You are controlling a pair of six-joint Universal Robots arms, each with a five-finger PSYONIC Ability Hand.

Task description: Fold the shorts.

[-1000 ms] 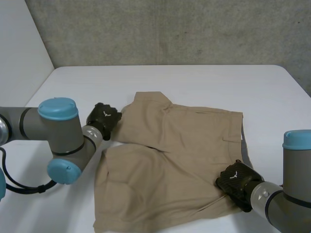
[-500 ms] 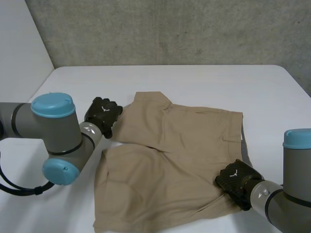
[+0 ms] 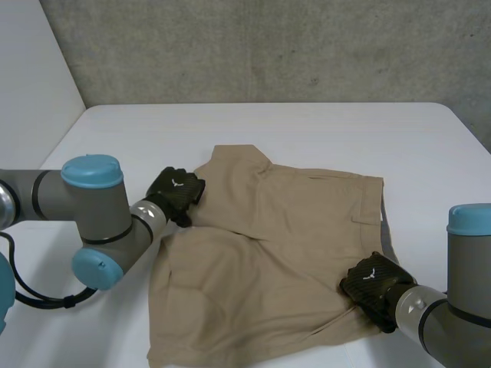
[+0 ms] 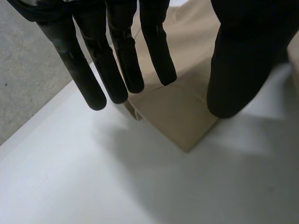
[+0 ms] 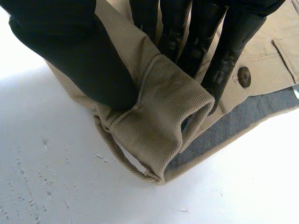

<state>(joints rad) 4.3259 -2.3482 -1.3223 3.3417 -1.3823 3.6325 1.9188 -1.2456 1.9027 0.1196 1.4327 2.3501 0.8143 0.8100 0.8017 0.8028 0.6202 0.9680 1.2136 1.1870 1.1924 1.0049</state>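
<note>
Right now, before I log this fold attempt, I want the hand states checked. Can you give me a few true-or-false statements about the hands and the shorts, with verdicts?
1. The right hand pinches a fold of the shorts between thumb and fingers. True.
2. The left hand grips a lifted corner of the shorts. False: its fingers are straight, above a corner that lies flat on the table.
3. A button shows beside the right hand's fingertips. True.
4. Both hands are at the same edge of the shorts. False: the left hand is at the leg side, the right hand at the opposite, waistband side.
</note>
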